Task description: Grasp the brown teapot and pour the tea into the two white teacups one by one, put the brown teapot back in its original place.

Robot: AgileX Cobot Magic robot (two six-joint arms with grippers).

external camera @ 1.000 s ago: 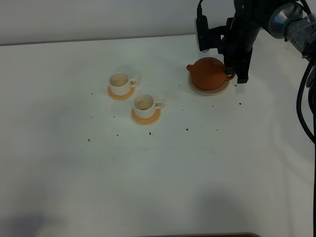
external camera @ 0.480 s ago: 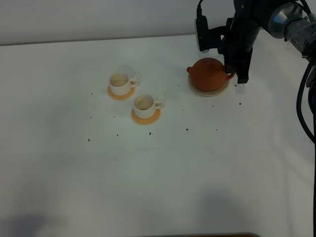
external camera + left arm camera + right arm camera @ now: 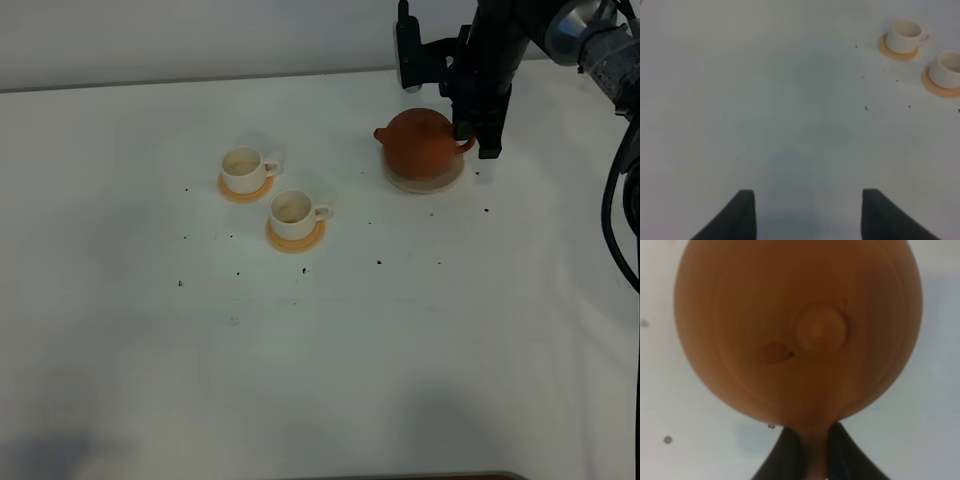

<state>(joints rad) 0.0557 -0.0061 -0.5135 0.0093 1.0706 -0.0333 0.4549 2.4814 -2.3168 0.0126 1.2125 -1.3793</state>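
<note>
The brown teapot [image 3: 420, 143] hangs just above its pale beige saucer [image 3: 428, 182] at the back right of the table. My right gripper [image 3: 476, 140] is shut on the loop handle; in the right wrist view the teapot [image 3: 795, 330] fills the frame with its handle pinched between my dark fingers [image 3: 786, 456]. Two white teacups [image 3: 243, 167] [image 3: 292, 209] sit on orange coasters left of centre, also in the left wrist view [image 3: 907, 35] [image 3: 946, 69]. No tea shows. My left gripper [image 3: 807, 215] is open over bare table, away from the cups.
Small dark specks [image 3: 379, 262] are scattered over the white table [image 3: 320, 360]. A pale wall runs behind the table's far edge. The right arm's black cables [image 3: 612, 210] hang at the right side.
My right gripper has shut on the teapot's handle. The teapot has risen slightly off the saucer and shifted a little away from it. The left gripper has stayed still.
</note>
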